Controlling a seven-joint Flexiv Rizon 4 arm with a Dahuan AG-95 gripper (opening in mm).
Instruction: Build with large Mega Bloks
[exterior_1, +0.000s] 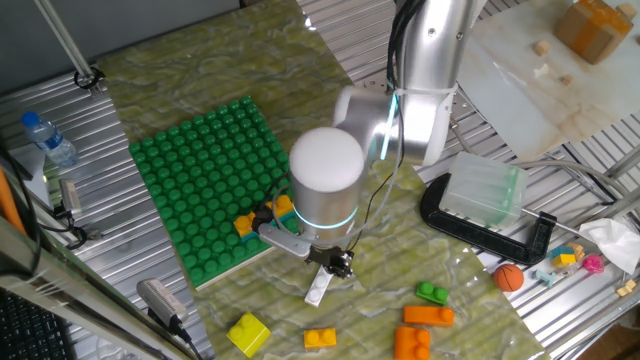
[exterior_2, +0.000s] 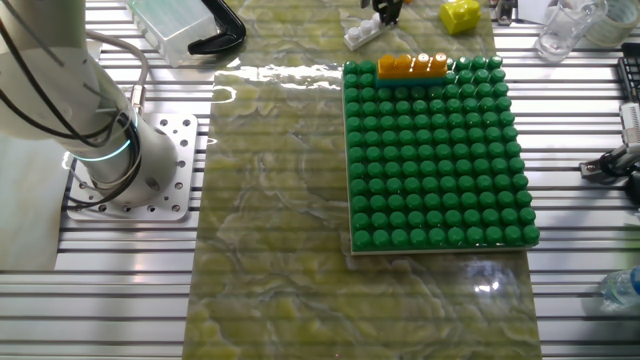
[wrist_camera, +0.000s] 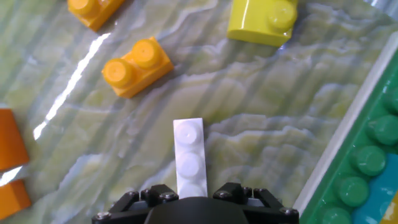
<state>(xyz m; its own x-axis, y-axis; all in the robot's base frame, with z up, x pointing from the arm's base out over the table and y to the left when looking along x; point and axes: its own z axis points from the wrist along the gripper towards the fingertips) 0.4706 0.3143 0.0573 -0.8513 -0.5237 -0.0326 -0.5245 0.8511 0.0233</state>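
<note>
Left to right in the hand view: two orange bricks (wrist_camera: 11, 168) cut off at the left edge, a yellow-orange two-stud brick (wrist_camera: 137, 65) lying loose on the counter (wrist_camera: 273, 118), then the white brick (wrist_camera: 189, 155), long and narrow, lying flat with its near end running under the claw (wrist_camera: 194, 194), a yellow brick (wrist_camera: 264, 20) top right, and the green baseplate (wrist_camera: 367, 155) along the right edge. Step in hand looks like picking the white brick: claw sits low right over it, off the plate's edge. Fingertips are hidden below the frame, so I cannot tell whether the claw is spread or already clamped on the brick. In the other fixed view an orange four-stud brick (exterior_2: 412, 65) is already seated on a teal brick on the plate's far edge row; teal shows beside it in the hand view. Next move probably calls for a firm grip across the white brick's narrow width, a straight lift, then aligning its studs to the plate grid before pressing down. No brand marks, labels or readable writing visible in any view.
</note>
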